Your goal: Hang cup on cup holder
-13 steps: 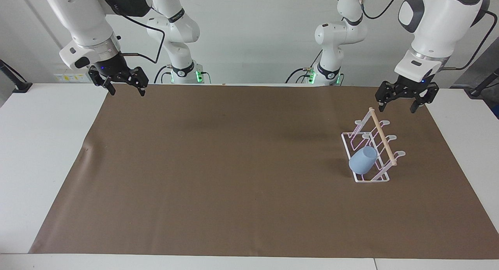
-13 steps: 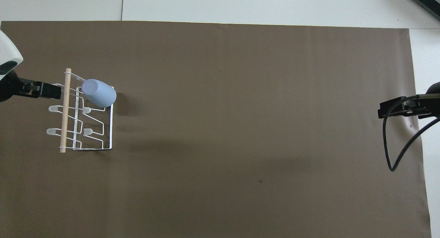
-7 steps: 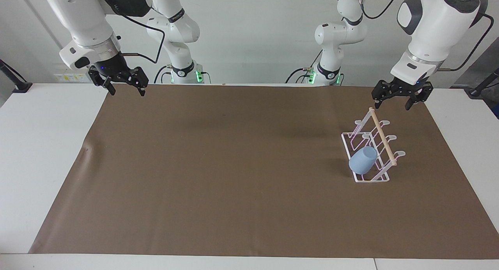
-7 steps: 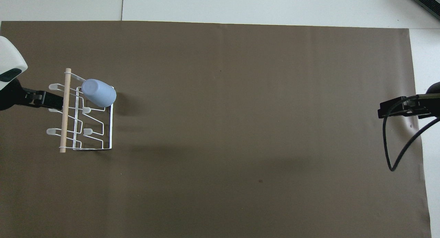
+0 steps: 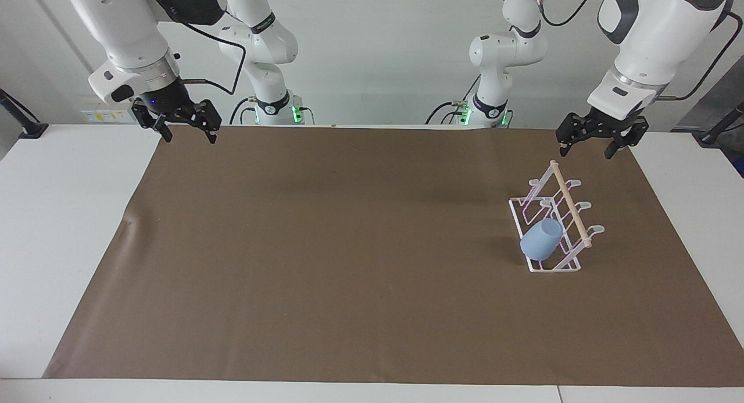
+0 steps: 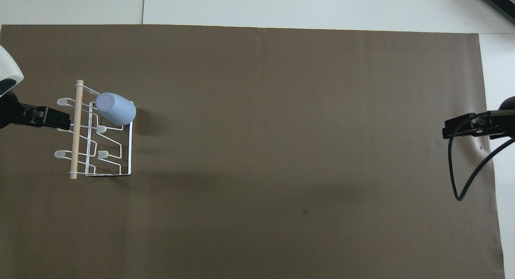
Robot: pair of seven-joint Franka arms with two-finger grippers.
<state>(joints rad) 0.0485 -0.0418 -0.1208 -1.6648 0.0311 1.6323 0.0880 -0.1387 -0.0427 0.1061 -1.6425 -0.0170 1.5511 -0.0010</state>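
The light-blue cup (image 5: 541, 239) hangs tilted on a prong of the white wire cup holder (image 5: 569, 202), at the holder's end farther from the robots, on its side toward the table's middle. In the overhead view the cup (image 6: 116, 108) sits beside the holder's wooden dowel (image 6: 76, 142). My left gripper (image 5: 586, 152) is open and empty, in the air over the mat by the middle of the holder's dowel side; it also shows in the overhead view (image 6: 56, 118). My right gripper (image 5: 190, 138) is open and empty, waiting over the middle of the mat's edge at the right arm's end (image 6: 450, 130).
A brown mat (image 5: 349, 263) covers most of the white table (image 5: 58, 217). A black cable (image 6: 454, 170) loops down from the right arm. The holder stands near the left arm's end of the mat.
My left gripper has moved a little along the holder. The cup, the holder and the right arm have not moved.
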